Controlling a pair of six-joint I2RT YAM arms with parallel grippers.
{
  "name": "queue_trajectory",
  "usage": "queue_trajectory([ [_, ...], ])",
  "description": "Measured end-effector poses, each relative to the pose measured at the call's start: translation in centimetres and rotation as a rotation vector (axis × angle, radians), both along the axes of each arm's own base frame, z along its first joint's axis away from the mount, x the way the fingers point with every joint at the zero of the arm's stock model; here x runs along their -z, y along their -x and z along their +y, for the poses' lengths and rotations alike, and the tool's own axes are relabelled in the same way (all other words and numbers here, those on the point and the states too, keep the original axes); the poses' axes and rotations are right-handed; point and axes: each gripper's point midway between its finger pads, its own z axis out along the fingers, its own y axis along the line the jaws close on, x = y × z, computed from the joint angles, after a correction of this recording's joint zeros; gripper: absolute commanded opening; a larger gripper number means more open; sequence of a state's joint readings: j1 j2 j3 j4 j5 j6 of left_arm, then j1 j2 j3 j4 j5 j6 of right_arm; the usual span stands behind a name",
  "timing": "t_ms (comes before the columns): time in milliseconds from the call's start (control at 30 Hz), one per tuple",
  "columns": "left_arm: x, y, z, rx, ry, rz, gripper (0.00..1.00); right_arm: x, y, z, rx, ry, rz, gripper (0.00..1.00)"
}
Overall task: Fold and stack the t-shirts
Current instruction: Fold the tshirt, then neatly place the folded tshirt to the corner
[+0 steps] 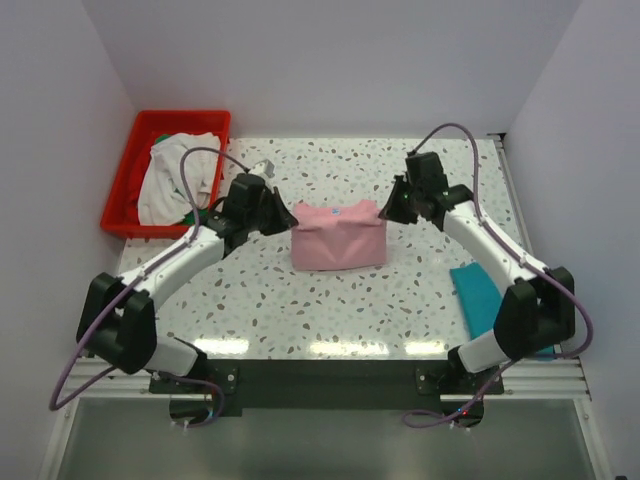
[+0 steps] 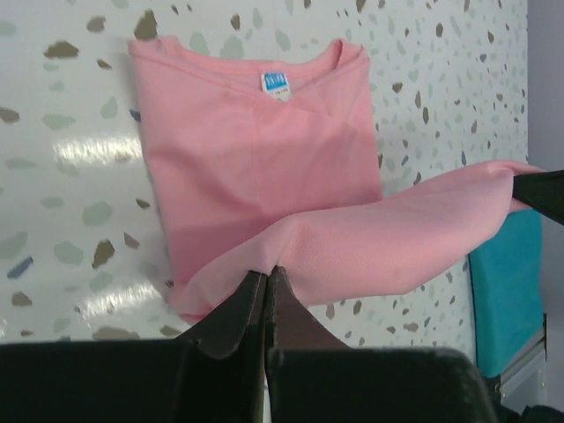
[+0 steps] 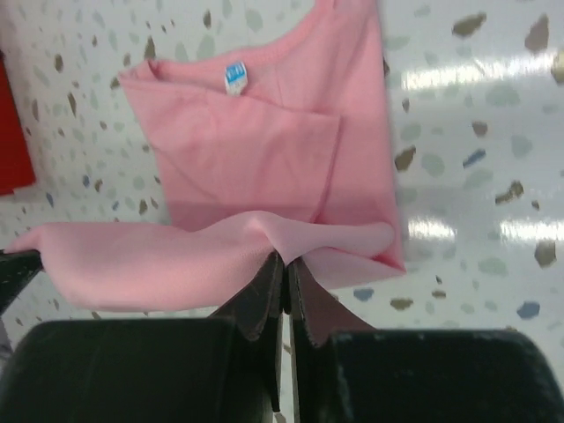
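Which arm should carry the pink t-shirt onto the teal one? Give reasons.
Right, probably. The teal t-shirt lies at the table's right edge, nearer the right gripper. Both it and the left gripper pinch the pink t-shirt.

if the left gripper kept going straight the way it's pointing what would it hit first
Probably the folded body of the pink t-shirt, whose edge the left gripper pinches; the table lies under it. Depth is hard to judge.

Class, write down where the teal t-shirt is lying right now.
In the top view the teal t-shirt lies at the right edge of the table, partly hidden by the right arm, right of the pink t-shirt.
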State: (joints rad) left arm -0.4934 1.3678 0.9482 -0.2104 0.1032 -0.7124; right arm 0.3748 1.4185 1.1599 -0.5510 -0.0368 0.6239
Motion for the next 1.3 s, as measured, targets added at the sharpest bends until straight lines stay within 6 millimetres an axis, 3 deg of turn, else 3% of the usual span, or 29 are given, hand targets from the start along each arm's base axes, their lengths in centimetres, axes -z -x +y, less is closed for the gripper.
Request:
queue_trajectory([
  [33, 0.2, -1.3, 0.2, -0.012, 0.006, 0.006, 0.12, 0.1, -1.5, -0.1, 0.011, -0.009, 0.012, 0.10],
  [67, 0.6, -2.6, 0.3, -0.019, 0.005, 0.014, 0.21, 0.1, -3.3, -0.1, 0.020, -0.021, 0.017, 0.28],
  [100, 0.6, -4.5, 0.3, -0.025, 0.014, 0.011, 0.32, -0.2, -5.4, 0.0, 0.032, -0.034, 0.013, 0.34],
  [167, 1.1, -9.3, 0.2, -0.025, 0.038, -0.004, 0.73, -0.3, -10.6, 0.2, 0.046, -0.057, -0.010, 0.49],
  [200, 1.4, -12.5, 0.3, -0.033, 0.059, -0.031, 1.00, -0.1, -13.2, 0.3, 0.055, -0.074, -0.028, 0.59],
  [267, 2.6, -16.5, 0.8, -0.038, 0.103, -0.041, 1.00, 1.5, -17.3, -0.1, 0.075, -0.100, -0.029, 0.71],
  [300, 3.3, -17.6, 1.1, -0.042, 0.115, -0.041, 1.00, 2.7, -18.4, -0.5, 0.084, -0.105, -0.013, 0.77],
  [367, 4.9, -18.8, 2.4, -0.065, 0.119, -0.019, 1.00, 5.4, -19.0, -1.5, 0.105, -0.096, 0.038, 0.77],
  [467, 5.2, -18.7, 3.4, -0.085, 0.115, -0.005, 0.99, 7.6, -17.9, -2.8, 0.128, -0.071, 0.105, 0.76],
  [600, 2.7, -16.8, 3.1, -0.093, 0.105, -0.046, 0.89, 7.2, -15.6, -3.1, 0.126, -0.031, 0.107, 0.68],
  [633, 1.8, -16.3, 2.8, -0.095, 0.096, -0.062, 0.80, 6.8, -14.9, -3.0, 0.122, -0.016, 0.097, 0.68],
  [700, 0.2, -15.2, 1.2, -0.088, 0.066, -0.099, 0.74, 6.2, -13.6, -2.7, 0.110, 0.017, 0.087, 0.68],
  [733, -0.5, -14.6, 0.0, -0.072, 0.053, -0.119, 0.66, 5.8, -13.0, -2.3, 0.101, 0.036, 0.076, 0.68],
  [800, -0.9, -12.9, -2.9, -0.030, 0.028, -0.136, 0.58, 5.4, -12.2, -1.5, 0.082, 0.064, 0.056, 0.71],
  [833, -0.7, -12.0, -4.4, -0.007, 0.012, -0.137, 0.49, 5.5, -11.9, -1.1, 0.066, 0.075, 0.050, 0.73],
  [867, -0.1, -11.0, -5.8, 0.022, -0.006, -0.127, 0.44, 5.7, -11.6, -0.7, 0.050, 0.083, 0.051, 0.78],
  [933, 1.2, -9.4, -7.9, 0.071, -0.039, -0.110, 0.25, 6.4, -11.3, -0.4, 0.023, 0.098, 0.055, 0.78],
  [1000, 3.4, -8.1, -9.6, 0.122, -0.084, -0.081, 0.16, 7.6, -11.3, -0.6, 0.000, 0.121, 0.069, 0.79],
  [1200, 10.2, -5.7, -11.4, 0.207, -0.230, 0.017, 0.12, 12.7, -10.8, -1.5, -0.039, 0.177, 0.156, 0.79],
  [1300, 12.2, -4.8, -11.4, 0.225, -0.282, 0.047, 0.11, 13.5, -10.6, -1.3, -0.060, 0.168, 0.165, 0.78],
])
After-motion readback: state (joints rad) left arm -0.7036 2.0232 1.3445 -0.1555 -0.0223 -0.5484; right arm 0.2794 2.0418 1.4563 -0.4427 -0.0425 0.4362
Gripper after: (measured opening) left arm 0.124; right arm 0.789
